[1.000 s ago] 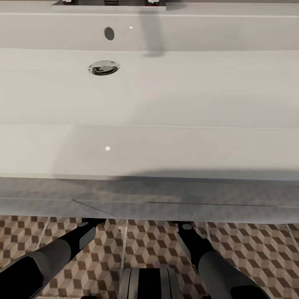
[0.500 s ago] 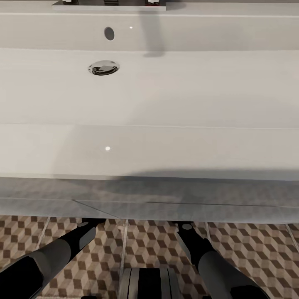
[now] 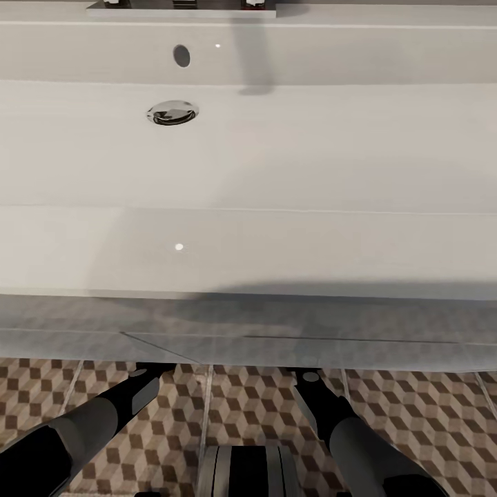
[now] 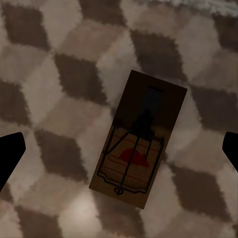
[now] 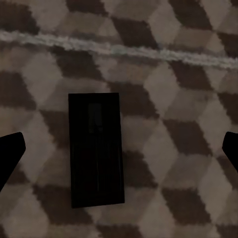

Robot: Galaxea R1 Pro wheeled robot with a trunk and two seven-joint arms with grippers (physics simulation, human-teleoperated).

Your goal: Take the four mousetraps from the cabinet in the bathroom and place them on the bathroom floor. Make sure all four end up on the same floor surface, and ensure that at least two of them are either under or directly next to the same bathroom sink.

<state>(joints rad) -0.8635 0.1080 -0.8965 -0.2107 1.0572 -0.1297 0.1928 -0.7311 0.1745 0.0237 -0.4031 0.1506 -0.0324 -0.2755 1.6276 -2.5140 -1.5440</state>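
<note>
**Two mousetraps down beneath the basin**

The white sink [image 3: 276, 159] holds nothing but its chrome drain [image 3: 172, 112]; both arms reach under its front edge. In the left wrist view, a mousetrap [image 4: 139, 139] lies flat on the cube-patterned bathroom floor [image 4: 54, 74], free between the spread fingertips of the left gripper [image 4: 119, 153]. Likewise, a darker mousetrap [image 5: 95, 148] rests untouched on the tiles before the wide-open right gripper [image 5: 119, 153], near a grout line [image 5: 119, 49].

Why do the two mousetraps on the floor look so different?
The left wrist's mousetrap lies tilted, and its wire frame and red mark show clearly; the right wrist's mousetrap lies straight and looks almost black, its details hard to see. A grout line runs near the right one. Both lie flat on the floor, untouched, between open fingers.
</note>
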